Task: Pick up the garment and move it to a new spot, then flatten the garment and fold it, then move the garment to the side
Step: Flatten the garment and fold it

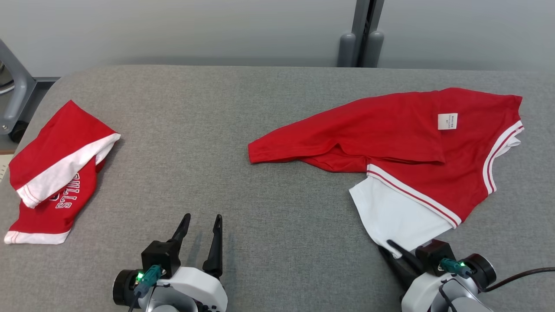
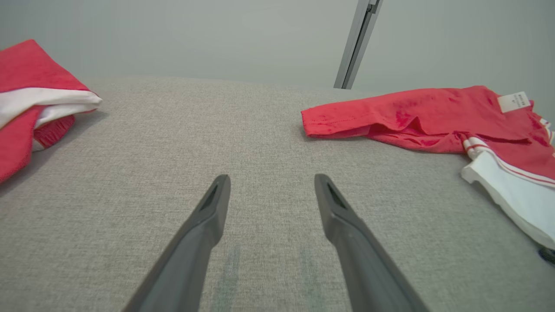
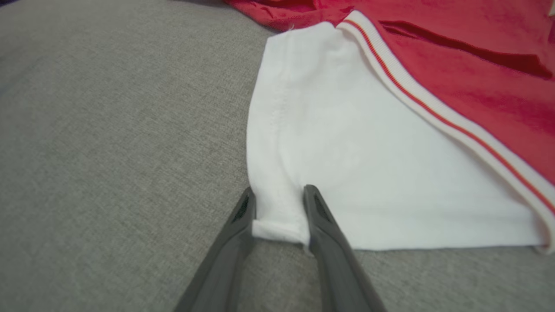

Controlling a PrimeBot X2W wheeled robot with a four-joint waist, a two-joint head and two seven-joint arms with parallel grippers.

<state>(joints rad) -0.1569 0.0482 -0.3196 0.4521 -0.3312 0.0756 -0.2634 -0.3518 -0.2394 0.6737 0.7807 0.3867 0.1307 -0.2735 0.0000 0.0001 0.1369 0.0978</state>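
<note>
The red garment (image 1: 390,130) lies spread and partly folded over itself on the right of the grey table (image 1: 217,121), a small white label on its back. Its white sleeve (image 1: 390,212) points toward me. My right gripper (image 1: 386,246) sits at that sleeve's near corner. In the right wrist view the right gripper (image 3: 279,193) is closing on the bunched corner of the white sleeve (image 3: 347,151). My left gripper (image 1: 203,216) rests open above bare table at the lower left, well apart from the garment (image 2: 412,112); the left gripper (image 2: 272,177) holds nothing.
A second red and white garment (image 1: 56,173), folded and showing white lettering, lies at the table's left edge, also seen as the folded garment (image 2: 26,86). A grey post (image 1: 362,39) stands behind the table, and a grey metal frame (image 1: 17,91) at the far left.
</note>
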